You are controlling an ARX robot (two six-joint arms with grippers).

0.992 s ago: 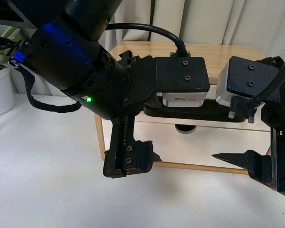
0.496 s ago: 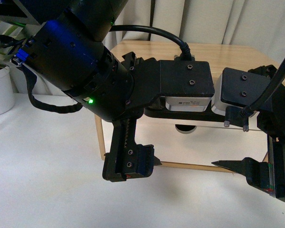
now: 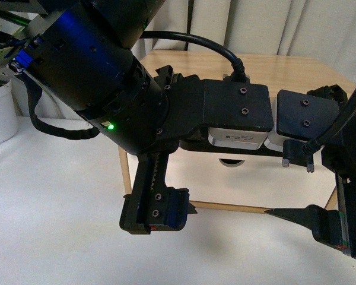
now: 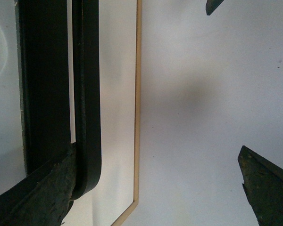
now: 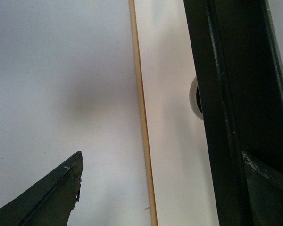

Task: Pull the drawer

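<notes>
The drawer (image 3: pixel 237 184) is the white front of a small wooden cabinet. Its half-round notch (image 3: pixel 228 161) peeks out under my wrists, and both arms mostly hide the black bar handle in the front view. My left gripper (image 3: pixel 190 178) is open; in the left wrist view one finger (image 4: pixel 37 197) lies against the end of the handle (image 4: pixel 87 94) and the other (image 4: pixel 266 188) hangs over the table. The left gripper (image 4: pixel 151 193) holds nothing. My right gripper (image 3: pixel 279 181) is open too. One finger (image 5: pixel 269 183) is at the handle (image 5: pixel 226 94), and the other (image 5: pixel 47 197) is below the drawer.
The wooden cabinet top (image 3: pixel 285 68) stands on a white table (image 3: pixel 59 196). A white plant pot (image 3: pixel 0 116) sits at the far left, with curtains behind. The cabinet's thin wooden bottom edge (image 3: pixel 237 207) runs just above the lower fingers.
Both wrists have sunk a little lower in front of the drawer and the left one has shifted right. The lower fingers have dropped closer to the table. The grippers stay open.
</notes>
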